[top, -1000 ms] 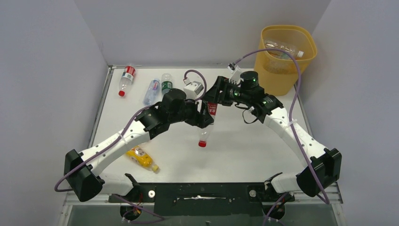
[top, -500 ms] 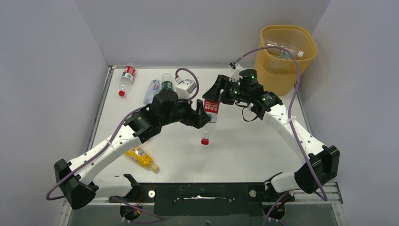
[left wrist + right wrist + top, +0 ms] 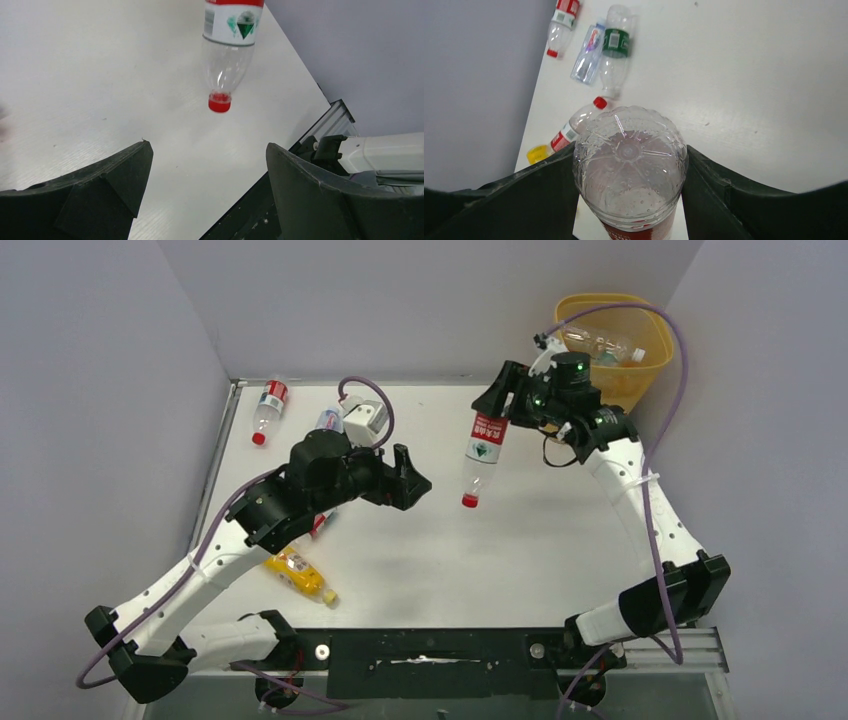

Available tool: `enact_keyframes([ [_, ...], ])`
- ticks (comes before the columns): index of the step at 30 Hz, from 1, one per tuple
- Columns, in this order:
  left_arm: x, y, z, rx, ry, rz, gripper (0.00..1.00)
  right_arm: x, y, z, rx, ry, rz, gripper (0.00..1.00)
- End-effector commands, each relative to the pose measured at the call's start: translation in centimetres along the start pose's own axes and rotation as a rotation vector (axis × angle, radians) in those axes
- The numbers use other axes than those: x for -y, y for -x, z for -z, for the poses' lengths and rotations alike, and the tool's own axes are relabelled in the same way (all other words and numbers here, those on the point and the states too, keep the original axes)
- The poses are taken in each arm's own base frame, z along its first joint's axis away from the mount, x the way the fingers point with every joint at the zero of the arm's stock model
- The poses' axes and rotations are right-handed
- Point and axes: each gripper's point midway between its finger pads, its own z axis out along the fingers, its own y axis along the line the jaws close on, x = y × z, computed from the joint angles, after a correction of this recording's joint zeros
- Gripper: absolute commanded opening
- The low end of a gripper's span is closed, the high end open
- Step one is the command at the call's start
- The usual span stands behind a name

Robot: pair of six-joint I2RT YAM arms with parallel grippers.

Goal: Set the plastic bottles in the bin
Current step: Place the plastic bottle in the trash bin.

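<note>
My right gripper [image 3: 497, 408] is shut on the base end of a clear bottle with a red label [image 3: 482, 450]. The bottle hangs cap down above the table, left of the yellow-orange bin [image 3: 640, 380]. In the right wrist view its fingers press both sides of the bottle's base [image 3: 630, 160]. My left gripper [image 3: 410, 476] is open and empty, left of the hanging bottle and apart from it. The left wrist view shows that bottle [image 3: 227, 55] beyond the open gripper [image 3: 207, 150]. Clear bottles lie in the bin.
At the table's back left lie a red-labelled bottle [image 3: 268, 405], a blue one [image 3: 589, 52] and a green-labelled one [image 3: 614, 47]. A yellow bottle [image 3: 298, 576] lies front left. A red-capped bottle [image 3: 574, 125] lies under my left arm. Grey walls stand on three sides.
My left gripper let go of the red-labelled bottle and drew back to the left. My right gripper carried the bottle up and to the right, nearer the bin.
</note>
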Motion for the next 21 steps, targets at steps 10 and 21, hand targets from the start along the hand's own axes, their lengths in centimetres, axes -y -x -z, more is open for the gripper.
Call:
enact_keyframes([
  [10, -1.7, -0.5, 0.6, -0.035, 0.037, -0.024, 0.85, 2.2, 17.3, 6.6, 0.405, -0.251, 0.213, 0.48],
  [21, -4.4, -2.0, 0.4, -0.082, 0.045, 0.002, 0.85, 1.1, 27.1, 16.8, 0.925, -0.285, 0.274, 0.48],
])
